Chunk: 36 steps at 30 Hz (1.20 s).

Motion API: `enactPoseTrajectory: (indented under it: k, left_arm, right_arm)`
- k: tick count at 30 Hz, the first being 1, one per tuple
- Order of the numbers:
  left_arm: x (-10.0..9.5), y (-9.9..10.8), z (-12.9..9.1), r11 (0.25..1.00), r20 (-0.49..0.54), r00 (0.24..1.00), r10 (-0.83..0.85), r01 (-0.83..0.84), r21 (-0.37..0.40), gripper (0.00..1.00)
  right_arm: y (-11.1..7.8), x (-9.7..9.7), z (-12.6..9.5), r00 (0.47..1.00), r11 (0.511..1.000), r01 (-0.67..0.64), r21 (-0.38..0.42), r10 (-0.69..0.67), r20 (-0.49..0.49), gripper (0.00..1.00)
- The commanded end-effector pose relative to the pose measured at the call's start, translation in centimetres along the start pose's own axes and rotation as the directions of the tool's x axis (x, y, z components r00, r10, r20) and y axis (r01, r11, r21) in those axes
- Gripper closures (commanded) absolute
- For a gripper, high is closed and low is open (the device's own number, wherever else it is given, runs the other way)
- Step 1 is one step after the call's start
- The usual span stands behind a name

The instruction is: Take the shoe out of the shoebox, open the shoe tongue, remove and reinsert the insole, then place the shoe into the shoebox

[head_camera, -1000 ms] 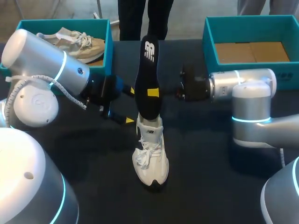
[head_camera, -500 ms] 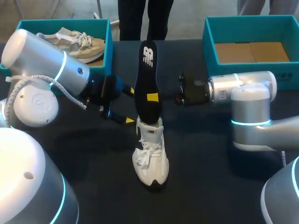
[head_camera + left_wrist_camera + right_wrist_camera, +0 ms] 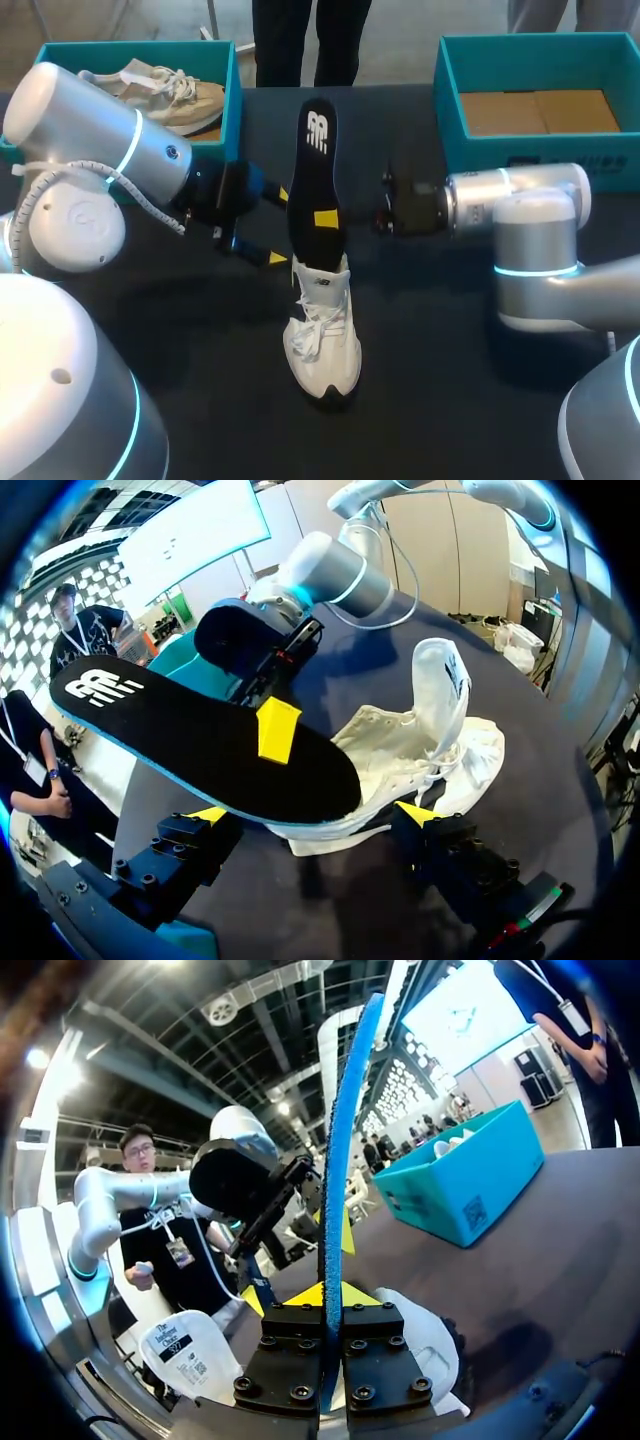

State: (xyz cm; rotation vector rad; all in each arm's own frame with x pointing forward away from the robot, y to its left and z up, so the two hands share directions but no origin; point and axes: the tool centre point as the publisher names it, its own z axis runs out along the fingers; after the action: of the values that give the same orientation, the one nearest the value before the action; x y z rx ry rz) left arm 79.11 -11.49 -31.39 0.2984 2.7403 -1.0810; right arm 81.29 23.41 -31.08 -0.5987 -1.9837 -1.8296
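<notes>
White shoe (image 3: 322,330) lies on the black counter (image 3: 440,400) near the middle, toe toward 6 o'clock, heel toward 12, laces loose. In the left wrist view its tongue is pulled up and forward.

Black insole (image 3: 313,180) stands tilted over the heel, logo end up toward 12 o'clock. Its lower end is right at the shoe opening; can't tell if it is inside or just above.

Right claw (image 3: 326,218) comes in from 3 o'clock and is clamped on the insole about midway along. In the right wrist view the insole (image 3: 345,1140) is edge-on, pinched between the two pads of the right claw (image 3: 330,1300), both touching.

Left claw (image 3: 280,227) comes in from 9 o'clock and is spread wide, holding nothing. In the left wrist view the left claw (image 3: 312,815) has the shoe (image 3: 430,730) heel just ahead, between its fingers, with the insole (image 3: 200,740) above. Contact with the shoe is unclear.

Teal box (image 3: 450,90) sits at 1 o'clock, brown cardboard floor showing. Other teal box (image 3: 235,95) sits at 11 o'clock with a tan shoe (image 3: 170,90) in it.
</notes>
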Motion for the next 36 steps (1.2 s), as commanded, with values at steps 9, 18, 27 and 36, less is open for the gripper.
enactPoseTrajectory:
  k: [9,18,27,36]
  left_arm:
    - [0.0,-0.1,0.0,1.000,-0.001,1.000,0.000,0.000,-0.005,0.00]
    - [0.0,-0.1,0.0,1.000,-0.001,1.000,0.000,0.000,-0.005,0.00]
    - [0.0,-0.1,0.0,1.000,-0.001,1.000,0.000,0.000,-0.005,0.00]
    - [0.0,-0.1,0.0,1.000,-0.001,1.000,0.000,0.000,-0.005,0.00]
  right_arm:
    - [-1.8,0.1,0.5,1.000,1.000,-0.007,0.002,0.007,0.000,1.00]
    - [-2.7,0.4,0.6,1.000,1.000,-0.014,0.014,0.014,0.003,1.00]
    - [-3.8,0.8,0.7,0.999,0.999,-0.039,0.026,0.039,0.004,1.00]
    - [-2.7,1.1,0.5,1.000,0.999,-0.010,0.030,0.009,0.019,0.83]
